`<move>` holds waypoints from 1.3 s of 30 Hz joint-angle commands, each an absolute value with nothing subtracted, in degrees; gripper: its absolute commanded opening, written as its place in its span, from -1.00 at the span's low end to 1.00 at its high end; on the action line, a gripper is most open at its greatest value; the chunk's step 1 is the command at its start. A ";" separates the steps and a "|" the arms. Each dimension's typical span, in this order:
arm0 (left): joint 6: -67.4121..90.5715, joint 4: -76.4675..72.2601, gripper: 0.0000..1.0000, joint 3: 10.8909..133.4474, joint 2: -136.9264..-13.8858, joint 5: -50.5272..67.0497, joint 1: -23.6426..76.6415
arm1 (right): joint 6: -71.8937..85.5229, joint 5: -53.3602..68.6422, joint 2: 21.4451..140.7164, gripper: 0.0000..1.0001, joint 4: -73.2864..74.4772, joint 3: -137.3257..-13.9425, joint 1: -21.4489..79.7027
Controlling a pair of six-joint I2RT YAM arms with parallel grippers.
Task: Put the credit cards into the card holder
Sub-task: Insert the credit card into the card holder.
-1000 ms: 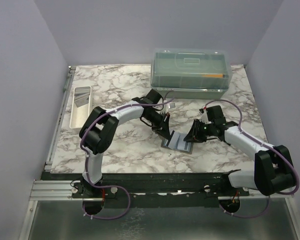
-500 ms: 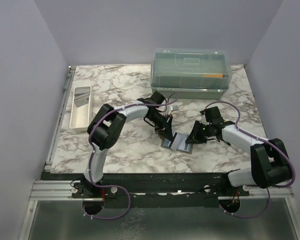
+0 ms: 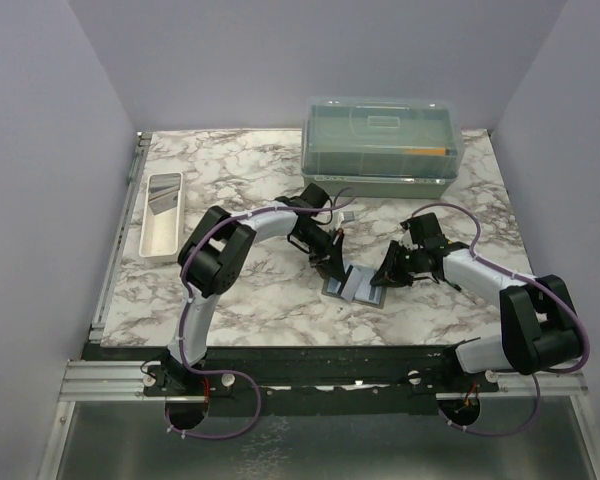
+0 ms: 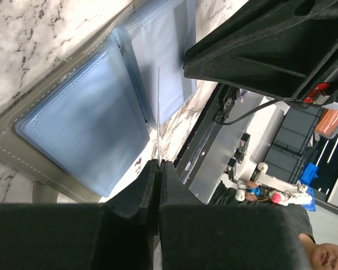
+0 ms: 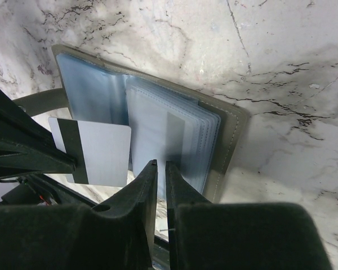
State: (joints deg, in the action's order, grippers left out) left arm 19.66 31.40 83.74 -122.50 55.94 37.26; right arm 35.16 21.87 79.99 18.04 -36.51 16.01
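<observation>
The card holder [image 3: 355, 285] lies open on the marble, olive cover [image 5: 232, 129] down and blue-grey sleeves [image 4: 79, 129] up. My left gripper [image 3: 332, 268] is shut on a silver-grey credit card with a dark stripe [image 5: 104, 152]. The card stands on edge over the holder's middle fold and shows as a thin line [image 4: 158, 112] in the left wrist view. My right gripper [image 3: 380, 277] is at the holder's right half. Its tips [image 5: 160, 163] sit over the near edge of the sleeve stack with only a slim gap. Whether a sleeve is pinched does not show.
A big clear lidded box [image 3: 383, 145] stands at the back right. A long white tray [image 3: 162, 215] lies at the left edge. Both arms meet over the holder near the table's front middle.
My right gripper has narrowed its jaws and edged left onto the holder's right half. The left arm's elbow has swung right while its gripper stays at the holder with the card.
</observation>
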 commanded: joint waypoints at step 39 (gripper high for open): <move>23.32 29.86 -1.00 90.22 -129.47 56.44 37.07 | 35.60 14.35 78.27 -0.42 23.17 -36.36 15.98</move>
State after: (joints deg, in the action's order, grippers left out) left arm 22.50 31.11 88.51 -127.76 57.58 36.51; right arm 35.94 21.23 79.22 18.26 -36.53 16.03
